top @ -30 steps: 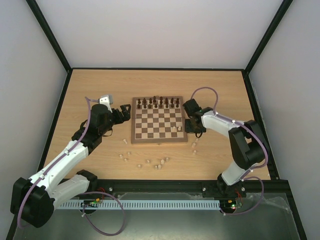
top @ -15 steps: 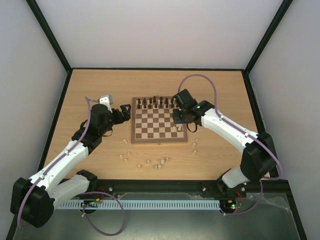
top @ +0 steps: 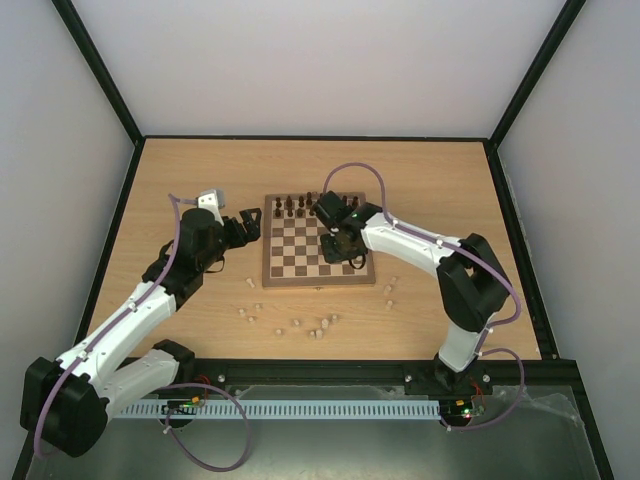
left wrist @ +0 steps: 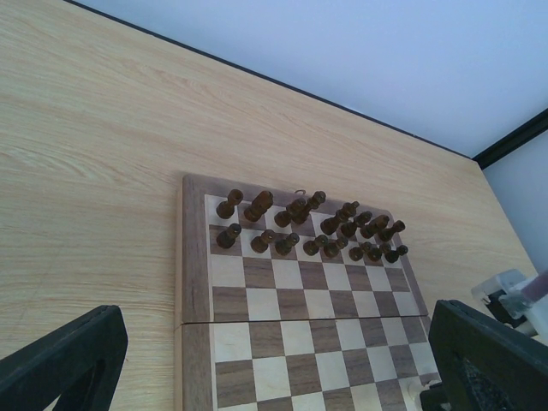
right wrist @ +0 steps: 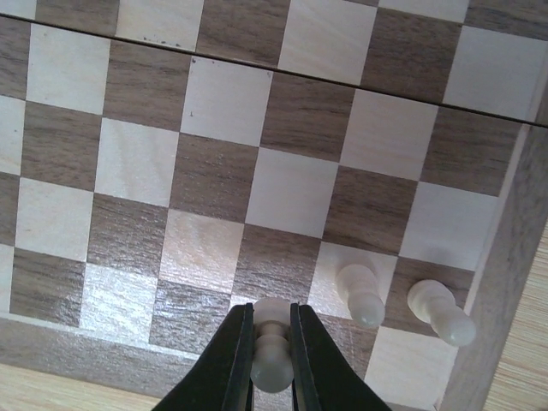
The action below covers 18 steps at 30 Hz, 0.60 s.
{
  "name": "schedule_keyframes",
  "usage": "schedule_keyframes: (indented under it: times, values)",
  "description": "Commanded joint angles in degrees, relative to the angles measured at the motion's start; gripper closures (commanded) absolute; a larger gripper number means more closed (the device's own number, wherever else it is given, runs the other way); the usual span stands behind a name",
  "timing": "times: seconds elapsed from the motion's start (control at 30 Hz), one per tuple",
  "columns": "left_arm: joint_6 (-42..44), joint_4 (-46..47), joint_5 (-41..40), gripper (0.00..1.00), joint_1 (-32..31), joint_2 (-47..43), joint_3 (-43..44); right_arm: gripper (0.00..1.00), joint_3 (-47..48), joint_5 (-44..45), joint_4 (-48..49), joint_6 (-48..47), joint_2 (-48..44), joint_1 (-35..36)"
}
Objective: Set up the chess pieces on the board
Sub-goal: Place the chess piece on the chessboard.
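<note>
The board (top: pixel 296 256) lies mid-table, with dark chess pieces (top: pixel 298 207) filling its two far rows. In the right wrist view my right gripper (right wrist: pixel 271 318) is shut on a pale pawn (right wrist: pixel 274 361), held just over the board's (right wrist: pixel 214 180) near rows. Two pale pawns (right wrist: pixel 360 293) (right wrist: pixel 439 312) stand to its right, near the corner. From above, that gripper (top: pixel 347 250) hovers over the board's right half. My left gripper (top: pixel 250 222) waits open off the board's left edge. Its view has the dark pieces (left wrist: pixel 308 227) ahead and nothing between its fingers (left wrist: pixel 68 355).
Several pale pieces (top: pixel 297 324) lie scattered on the table between the board and the arm bases, with three more (top: pixel 389 290) near the board's right corner. Black frame posts and white walls bound the table.
My right arm swung left from beside the board's right edge to over the board, still shut on the pale pawn. The left arm has stayed put.
</note>
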Motion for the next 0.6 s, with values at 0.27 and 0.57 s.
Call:
schedule_keyframes:
  times: [0.27, 0.57]
  values:
    - [0.1, -0.5, -0.7, 0.01, -0.2, -0.8, 1.2, 0.88, 2.9, 1.1, -2.8, 0.5, 5.5, 0.8]
    - [0.2, -0.5, -0.8, 0.00, -0.2, -0.6, 1.2, 0.80, 2.8, 1.0, -1.8, 0.3, 6.4, 0.8]
